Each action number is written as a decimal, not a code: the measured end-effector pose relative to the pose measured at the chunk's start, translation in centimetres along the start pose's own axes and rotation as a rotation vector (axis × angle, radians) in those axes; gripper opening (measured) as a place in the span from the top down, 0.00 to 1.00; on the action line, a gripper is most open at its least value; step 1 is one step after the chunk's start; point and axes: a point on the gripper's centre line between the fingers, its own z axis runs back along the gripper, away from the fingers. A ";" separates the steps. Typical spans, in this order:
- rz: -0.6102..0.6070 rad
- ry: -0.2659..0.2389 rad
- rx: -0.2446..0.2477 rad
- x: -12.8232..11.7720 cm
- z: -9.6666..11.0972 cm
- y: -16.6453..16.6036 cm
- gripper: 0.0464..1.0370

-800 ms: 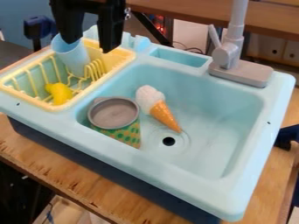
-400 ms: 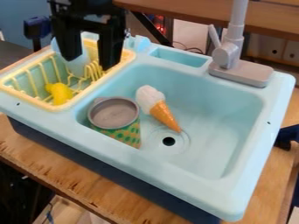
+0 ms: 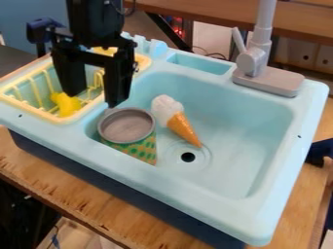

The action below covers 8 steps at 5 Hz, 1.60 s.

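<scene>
My claw (image 3: 96,99) hangs over the sink-side edge of the yellow rack (image 3: 32,111), fingers spread w/ nothing btwn them. The grey-rimmed can (image 3: 127,126), nearest in the basin, sits just beside the rack; the ice-cream cone (image 3: 182,128) is a bit farther from it, past the can. Yellow toy (image 3: 66,103) is inside the rack. My guess: I'm lining up on the can. To do it well, I'd center away from the rack, keep fingers wide, clear the rack's rim, go down vert., straddle the can's wall or body w/o bumping the cone, then squeeze evenly, approx. level.
</scene>
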 end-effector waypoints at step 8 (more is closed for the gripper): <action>-0.067 -0.006 -0.049 1.2 -3.4 0.4 0.03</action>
